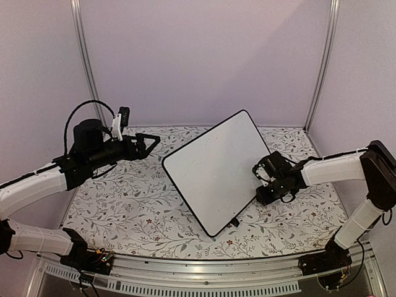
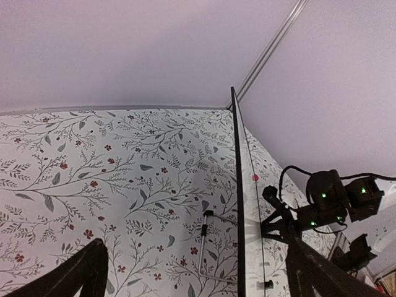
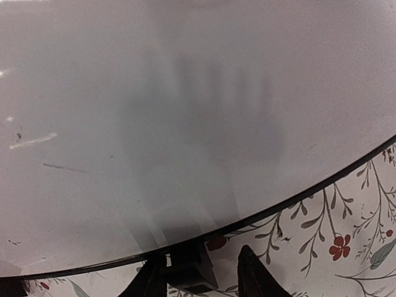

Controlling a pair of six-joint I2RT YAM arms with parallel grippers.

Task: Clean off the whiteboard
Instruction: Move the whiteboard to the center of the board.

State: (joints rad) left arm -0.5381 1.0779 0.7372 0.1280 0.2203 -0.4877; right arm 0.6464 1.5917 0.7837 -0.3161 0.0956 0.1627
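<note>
Two hands flank the whiteboard (image 1: 213, 173), propped at a tilt in the middle of the desk (image 1: 124, 204). The right hand (image 1: 258, 182) is at its right rim, fingers (image 3: 148, 281) partly apart astride a small black block (image 3: 192, 272); whether they pinch it I cannot tell. The left hand (image 1: 153, 146), spread wide, hangs well apart to the board's left, so the right is nearer.

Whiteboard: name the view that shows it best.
Top external: most of the whiteboard, face and three corners visible. Left wrist sees it nearly edge-on; right wrist shows only a close patch of surface and rim.
</note>
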